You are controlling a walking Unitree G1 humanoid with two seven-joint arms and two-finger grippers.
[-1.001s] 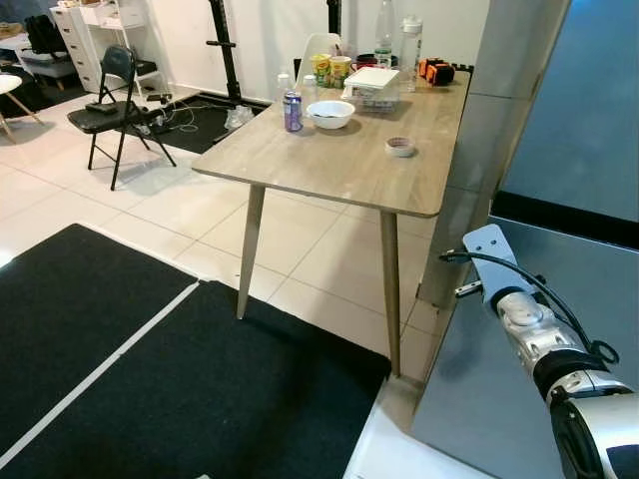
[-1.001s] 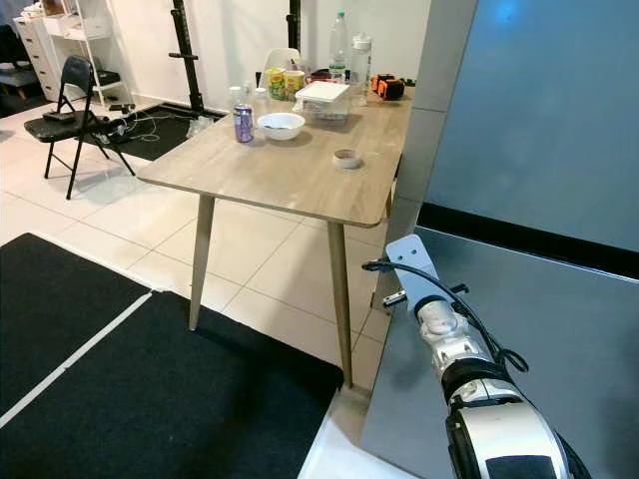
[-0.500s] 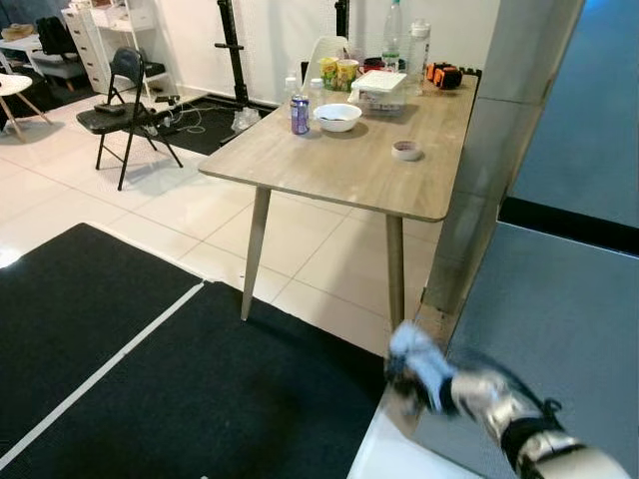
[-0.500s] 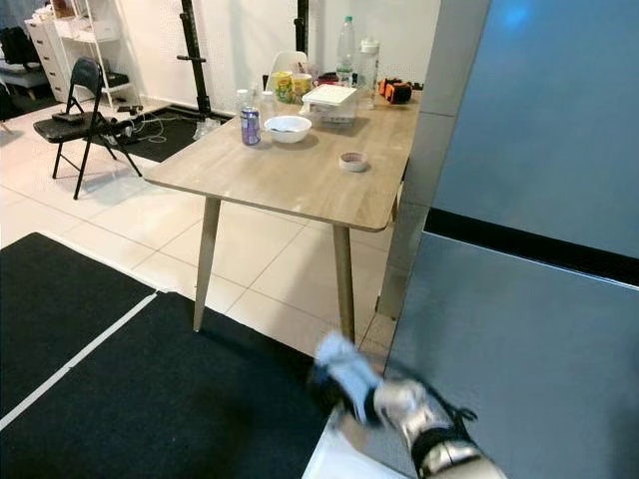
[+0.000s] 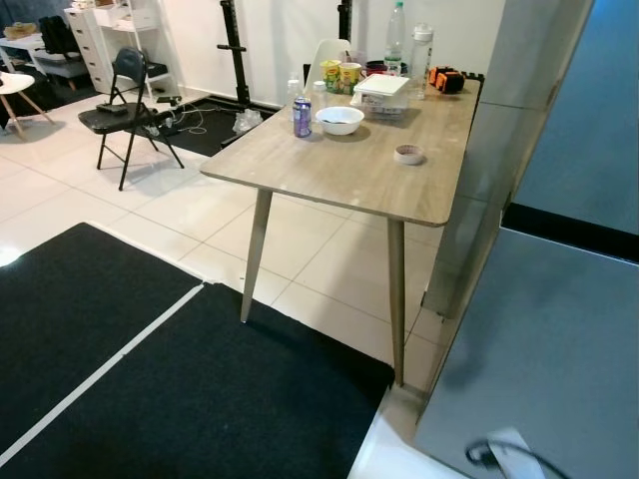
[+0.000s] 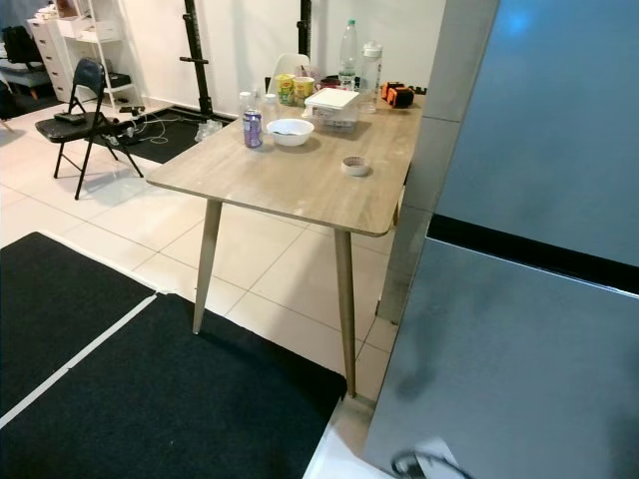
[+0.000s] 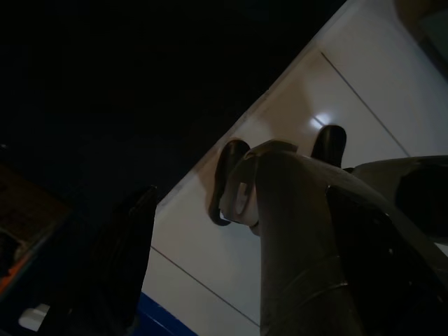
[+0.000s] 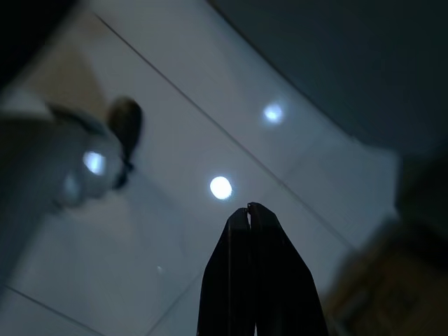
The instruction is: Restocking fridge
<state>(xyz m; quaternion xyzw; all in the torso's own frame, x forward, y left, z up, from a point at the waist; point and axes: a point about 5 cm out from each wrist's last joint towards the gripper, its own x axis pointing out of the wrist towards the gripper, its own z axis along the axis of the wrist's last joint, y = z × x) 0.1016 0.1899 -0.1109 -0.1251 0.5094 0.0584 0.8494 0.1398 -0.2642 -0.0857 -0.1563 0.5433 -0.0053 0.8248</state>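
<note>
The fridge [image 6: 539, 329] stands closed at the right of the frame; the supplies, can [image 6: 253, 129] among them, sit on the table [image 6: 300, 185] at upper centre; right gripper [image 8: 248, 210] pinched together, holding nothing; left gripper's state unclear; judged step: fetching stock, so next approach the table.

a home: a grey fridge [image 5: 539, 349] near right, a wooden counter [image 5: 359, 165] with a bowl [image 5: 339, 120], bottles and a can, a folding chair [image 5: 125, 105] far left.

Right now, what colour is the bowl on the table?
White; the bowl shows best in the left eye view.
</note>
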